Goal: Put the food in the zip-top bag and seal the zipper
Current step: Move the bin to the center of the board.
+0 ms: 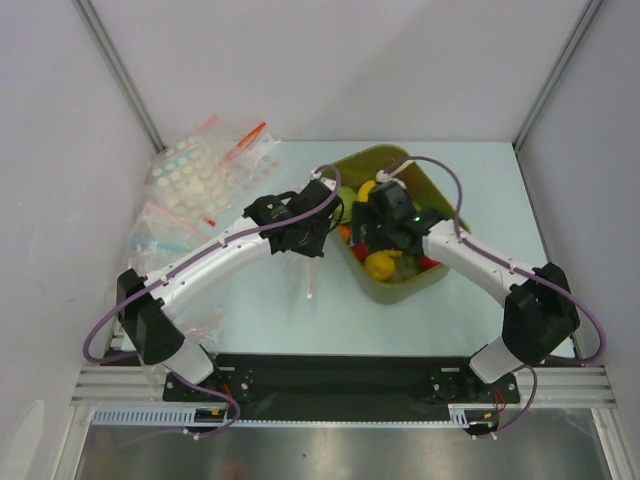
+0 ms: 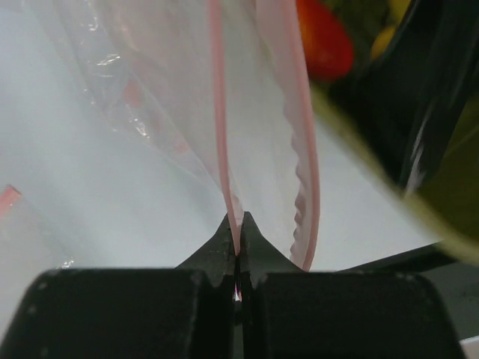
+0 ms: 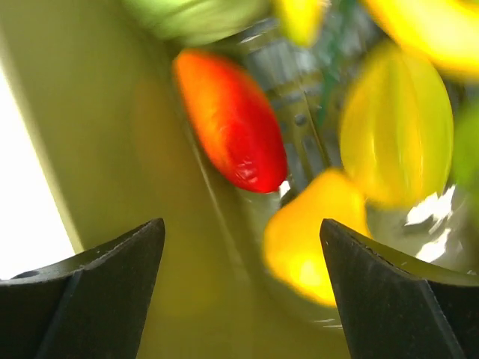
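Note:
My left gripper is shut on one pink-red zipper strip of the clear zip-top bag. The bag's other lip stands apart, so the mouth gapes. From above, the bag hangs from the left gripper just left of the olive-green tub. My right gripper is open inside the tub, low over the food. A red piece lies ahead of the fingers. A yellow piece sits against the right finger, not gripped. More yellow and green food lies behind.
Several dot-printed clear bags lie in a pile at the back left of the table. The tub's wall is close on the left of the right gripper. White walls enclose the table on three sides.

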Tool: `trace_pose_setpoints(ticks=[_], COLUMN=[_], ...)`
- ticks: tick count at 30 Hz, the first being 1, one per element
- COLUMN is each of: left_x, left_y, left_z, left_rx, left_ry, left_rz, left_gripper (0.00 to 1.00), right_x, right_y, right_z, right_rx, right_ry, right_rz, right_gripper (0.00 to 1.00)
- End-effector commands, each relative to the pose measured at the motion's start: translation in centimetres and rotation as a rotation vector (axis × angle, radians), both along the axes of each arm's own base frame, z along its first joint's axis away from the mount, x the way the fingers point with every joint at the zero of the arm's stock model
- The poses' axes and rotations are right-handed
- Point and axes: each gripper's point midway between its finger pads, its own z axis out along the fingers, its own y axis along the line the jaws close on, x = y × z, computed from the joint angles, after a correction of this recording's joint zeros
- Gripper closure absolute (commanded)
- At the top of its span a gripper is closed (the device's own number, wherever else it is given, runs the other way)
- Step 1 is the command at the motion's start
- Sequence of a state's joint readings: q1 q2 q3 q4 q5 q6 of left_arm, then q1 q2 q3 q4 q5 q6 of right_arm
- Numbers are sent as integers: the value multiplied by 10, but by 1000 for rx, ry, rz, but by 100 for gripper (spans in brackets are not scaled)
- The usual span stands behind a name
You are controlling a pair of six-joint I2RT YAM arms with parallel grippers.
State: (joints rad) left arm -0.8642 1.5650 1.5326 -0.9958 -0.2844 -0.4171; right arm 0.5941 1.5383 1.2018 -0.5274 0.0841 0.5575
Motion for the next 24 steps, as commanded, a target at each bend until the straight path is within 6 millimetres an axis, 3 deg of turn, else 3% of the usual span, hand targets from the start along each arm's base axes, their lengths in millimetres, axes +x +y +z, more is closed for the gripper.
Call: trace_pose_setpoints(ticks=[1, 2, 4, 7, 14, 19, 24], left_x=[11, 18, 18, 28, 43, 58, 69], left_y=[17, 24, 29, 45, 64, 81, 76], left_z=[14, 14, 12, 12, 3, -8, -10], left_rx=[-13, -30, -68, -71, -57, -41, -82], left_ry=[-14, -10, 15, 9, 23, 50, 73], left_rz=[21, 52, 51, 76, 112, 174, 186], left_gripper=[100, 100, 100, 100, 100, 100, 100], right_x=[-36, -34, -12, 11, 25, 31, 40], right_y=[69, 71, 63, 41, 29, 0, -54], right_z=[1, 6, 20, 27, 28, -3, -42], right_rx=[7, -8, -25, 27, 12, -67, -118], right_ry=[-23, -19, -32, -23, -8, 110, 248], right_rz=[260, 261, 195, 111, 91, 30, -106], right_gripper=[8, 7, 7, 8, 9, 11, 12])
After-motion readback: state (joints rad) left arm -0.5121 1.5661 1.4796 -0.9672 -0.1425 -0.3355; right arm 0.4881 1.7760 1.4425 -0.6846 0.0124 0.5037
